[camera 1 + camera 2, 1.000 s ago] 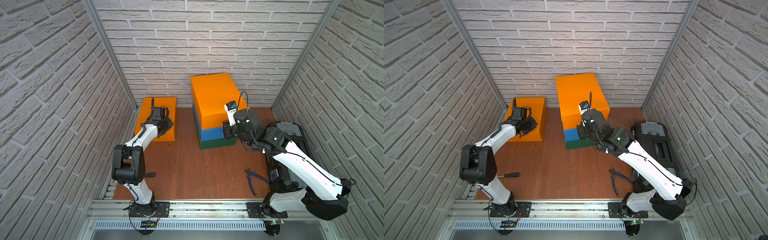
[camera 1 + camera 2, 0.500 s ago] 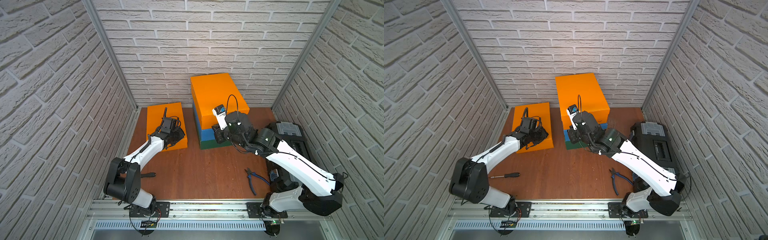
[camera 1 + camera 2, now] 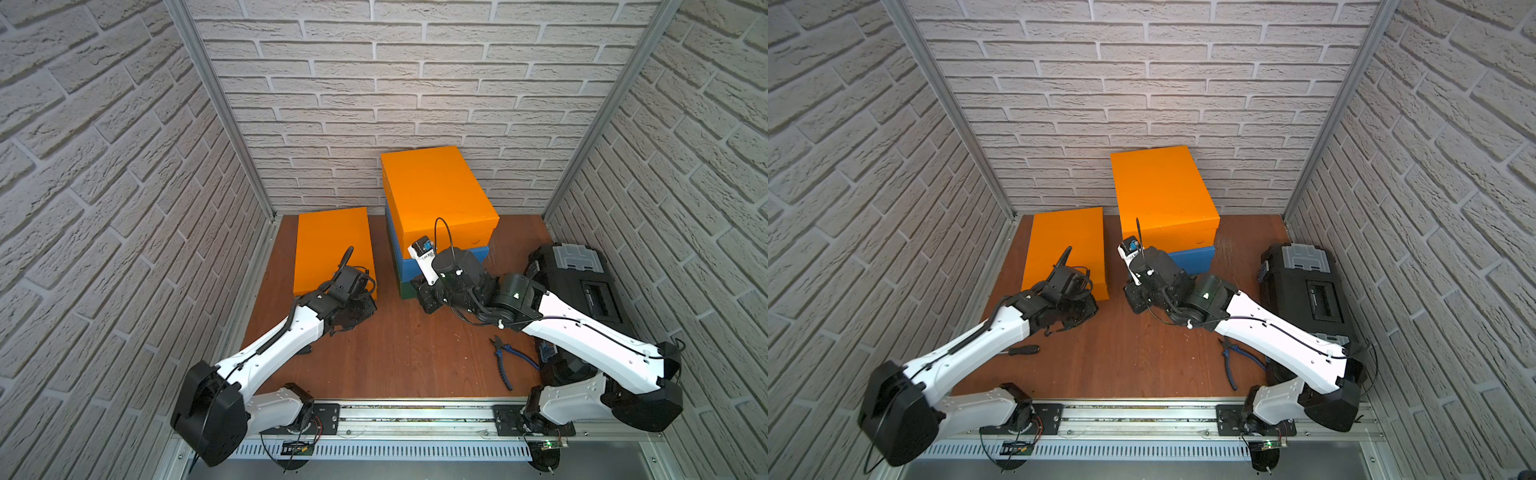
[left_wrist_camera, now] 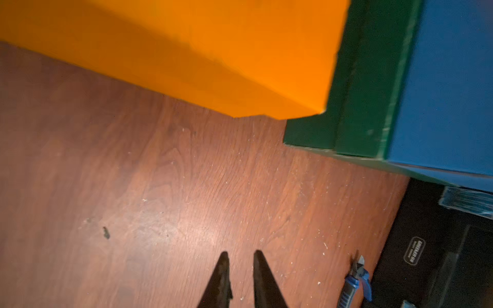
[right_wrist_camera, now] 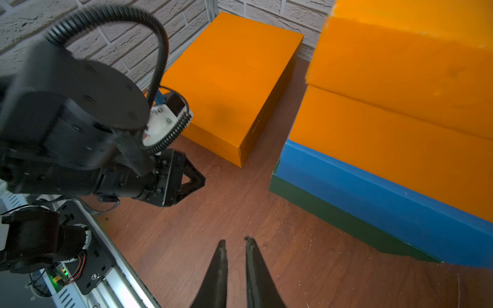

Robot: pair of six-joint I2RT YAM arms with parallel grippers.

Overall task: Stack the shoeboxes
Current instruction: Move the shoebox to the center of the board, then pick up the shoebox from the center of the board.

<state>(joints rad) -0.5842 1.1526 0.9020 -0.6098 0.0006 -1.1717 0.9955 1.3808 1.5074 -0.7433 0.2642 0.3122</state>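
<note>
While three shoeboxes (image 3: 1163, 195) already stand piled against the back wall, with the dark green box (image 4: 360, 106) at the bottom, the blue box (image 5: 373, 200) on it and one orange box (image 3: 436, 191) on top, the second orange box (image 3: 332, 245) lies alone on the wooden floor (image 3: 395, 353) just beside the pile. I judge one placement remains. The left gripper (image 4: 240, 253) hangs low near that loose box's front end and the right gripper (image 5: 234, 240) before the pile. Each has its jaws only narrowly parted and holds nothing.
</note>
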